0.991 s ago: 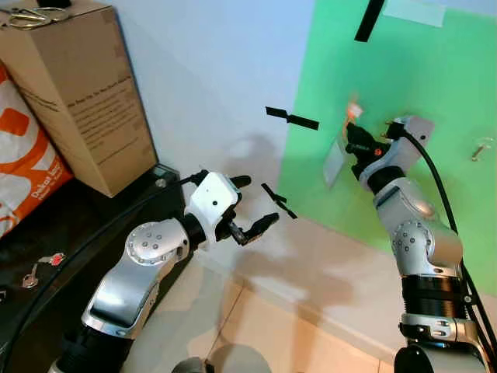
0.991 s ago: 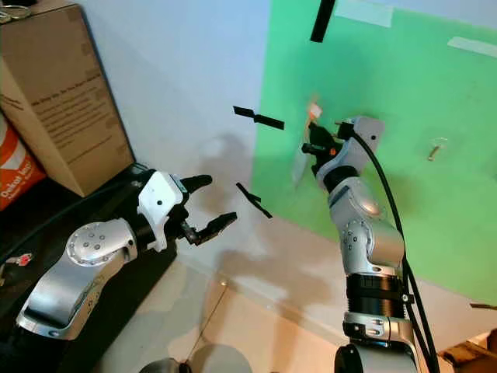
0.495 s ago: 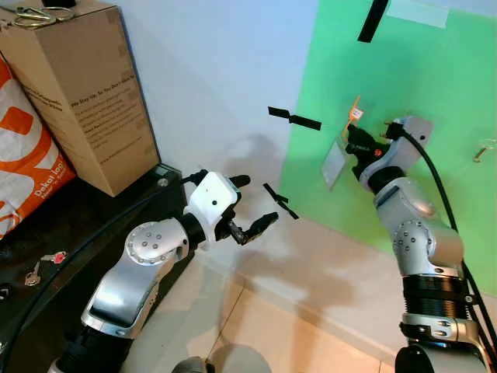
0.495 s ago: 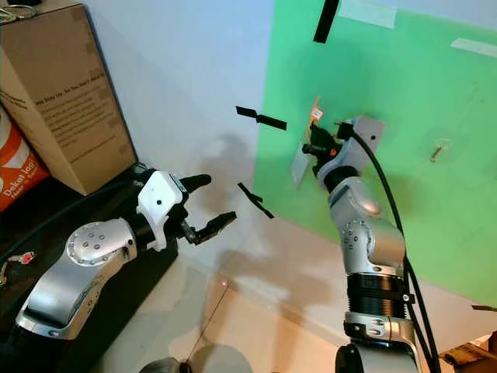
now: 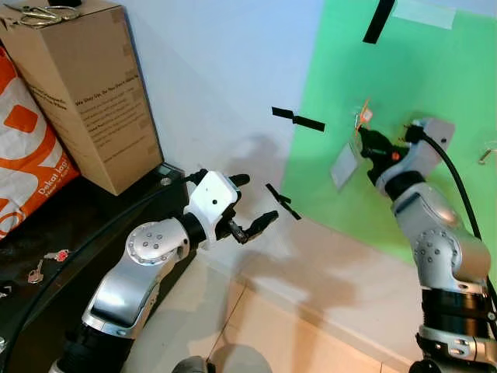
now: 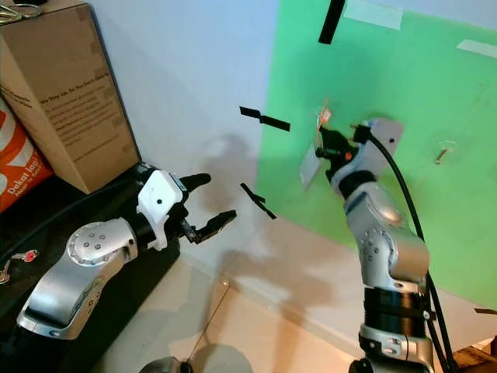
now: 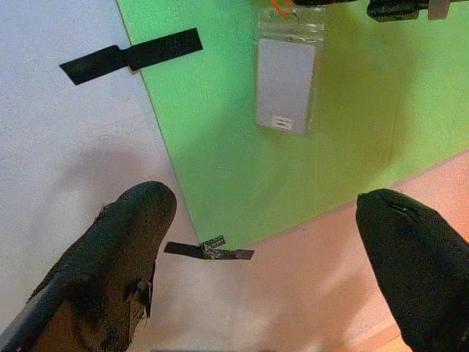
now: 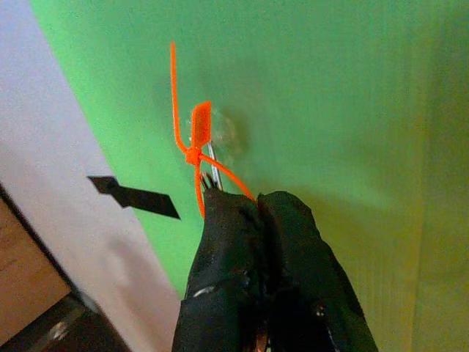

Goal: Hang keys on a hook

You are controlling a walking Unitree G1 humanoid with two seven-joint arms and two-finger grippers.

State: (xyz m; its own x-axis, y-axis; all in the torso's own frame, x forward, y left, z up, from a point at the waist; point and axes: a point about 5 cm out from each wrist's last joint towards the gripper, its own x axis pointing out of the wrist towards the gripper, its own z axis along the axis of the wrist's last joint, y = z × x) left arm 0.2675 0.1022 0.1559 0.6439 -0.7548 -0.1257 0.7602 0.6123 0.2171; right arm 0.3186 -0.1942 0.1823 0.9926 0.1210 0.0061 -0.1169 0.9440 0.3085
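Observation:
My right gripper [image 5: 367, 143] is raised against the green board [image 5: 435, 85] and shut on an orange plastic loop [image 8: 194, 143]. A clear card holder [image 5: 342, 166] hangs from the loop, also seen as the card holder [image 7: 286, 82] in the left wrist view. A small clear hook [image 8: 222, 134] sits on the board just beyond the loop. Another hook [image 6: 445, 150] is on the board farther right. My left gripper [image 5: 252, 203] hovers open and holds nothing, low in front of the white wall. Small keys with a red tag [image 5: 45, 264] lie on the black table [image 5: 93, 217].
A cardboard box [image 5: 85, 93] with a pair of scissors on top stands on the black table, beside an orange and white bag [image 5: 23, 155]. Black tape strips [image 5: 298, 120] hold the board to the wall. Tiled floor [image 5: 295, 334] lies below.
My right arm has shifted a little to the right along the green board, carrying the loop and card holder with it. The left arm has held still.

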